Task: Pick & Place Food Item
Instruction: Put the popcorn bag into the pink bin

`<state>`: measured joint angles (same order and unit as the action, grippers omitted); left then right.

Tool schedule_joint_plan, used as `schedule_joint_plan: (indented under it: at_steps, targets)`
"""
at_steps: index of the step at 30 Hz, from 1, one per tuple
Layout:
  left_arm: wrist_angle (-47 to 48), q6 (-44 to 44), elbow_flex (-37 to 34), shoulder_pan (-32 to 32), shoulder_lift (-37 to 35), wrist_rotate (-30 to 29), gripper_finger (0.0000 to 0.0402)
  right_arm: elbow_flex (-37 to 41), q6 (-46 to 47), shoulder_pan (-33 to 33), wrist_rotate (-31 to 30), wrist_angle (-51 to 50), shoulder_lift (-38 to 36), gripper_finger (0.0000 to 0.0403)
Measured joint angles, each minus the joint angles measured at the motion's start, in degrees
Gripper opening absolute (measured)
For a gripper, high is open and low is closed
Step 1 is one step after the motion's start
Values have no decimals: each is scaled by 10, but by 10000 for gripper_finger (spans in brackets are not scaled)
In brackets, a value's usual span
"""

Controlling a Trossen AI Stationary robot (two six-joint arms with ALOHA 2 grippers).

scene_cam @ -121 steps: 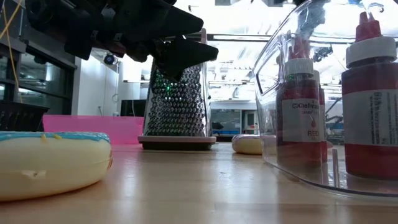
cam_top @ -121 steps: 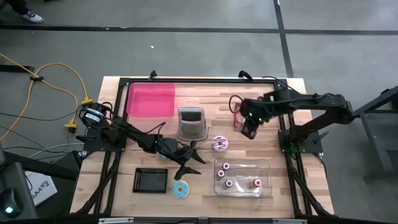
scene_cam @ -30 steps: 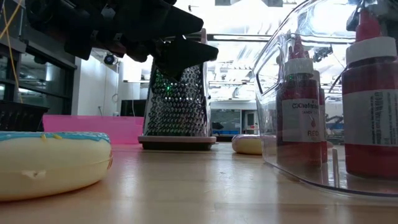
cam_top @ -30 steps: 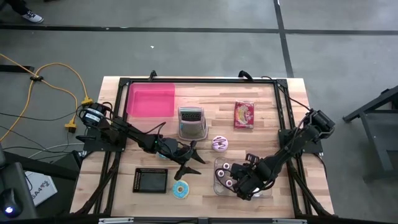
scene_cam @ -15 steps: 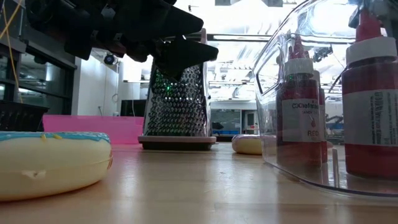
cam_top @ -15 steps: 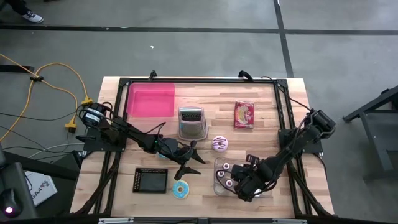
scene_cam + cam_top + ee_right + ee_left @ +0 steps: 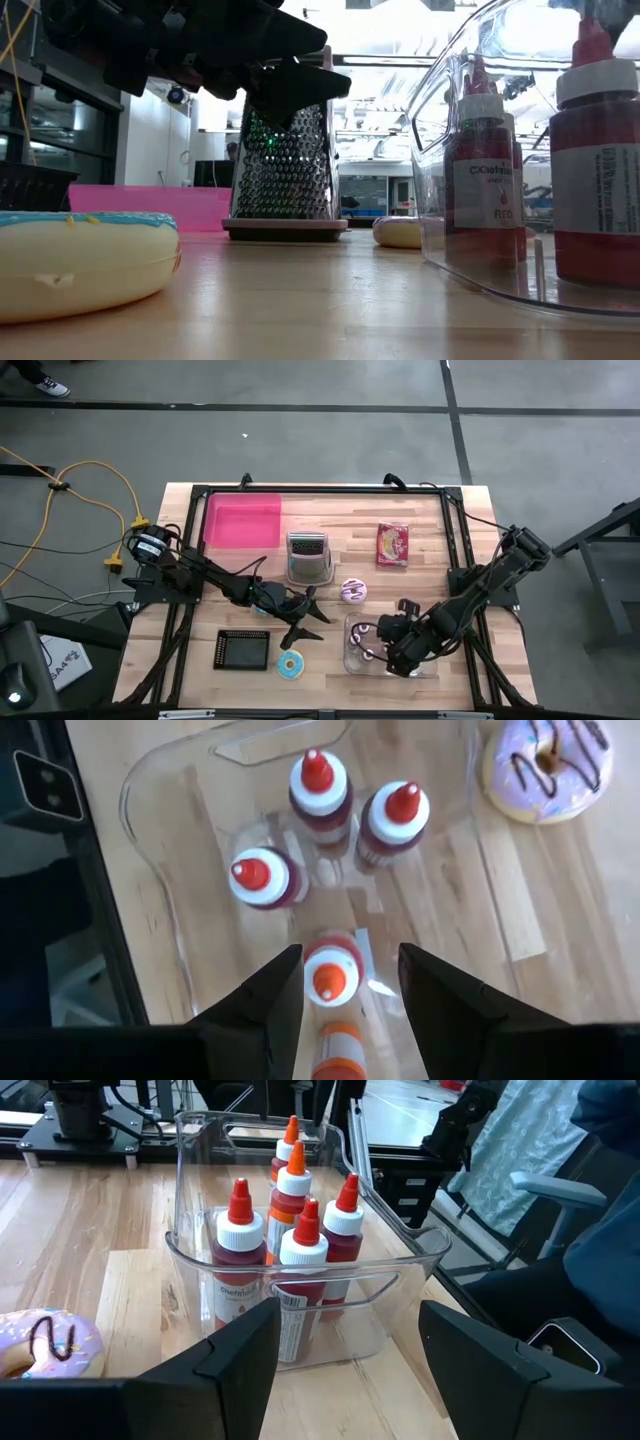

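At the counter's [image 7: 470, 510] near edge, around 6 o'clock, lay a blue-iced doughnut [image 7: 291, 665] with a black tray [image 7: 243, 649] just to its 9 o'clock. At 4 o'clock stood a clear bin [image 7: 350, 663] holding five red-filled squeeze bottles [image 7: 300, 1265]. On one label, seen from counter height, the name "Chefmaster" and the word "RED" [image 7: 497, 212] could be read; the finer print was too small. The right tool [image 7: 348, 955] hung over the bin, its fingers spread to either side of an orange-tipped bottle [image 7: 331, 972] that stood in the bin; whether they touched it could not be told. The left tool [image 7: 305, 622] waited near the centre, fingers wide apart and holding nothing. Farther off sat a pink-frosted doughnut [image 7: 354, 591], then a metal grater [image 7: 308, 557]. A red snack packet [image 7: 393, 544] lay at 2 o'clock, its print unreadable, and a pink tray [image 7: 243, 520] at 11 o'clock.
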<state>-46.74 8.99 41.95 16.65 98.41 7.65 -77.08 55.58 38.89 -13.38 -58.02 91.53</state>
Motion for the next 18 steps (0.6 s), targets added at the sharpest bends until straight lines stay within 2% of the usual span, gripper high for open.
schedule_joint_plan:
  at_steps: [9,18]
  targets:
    - [0,0,0,0,0,0,233,0,-7,-20,-13,-1,0,152]
    - [0,0,0,0,0,0,233,0,-73,-61,-12,0,-13,152]
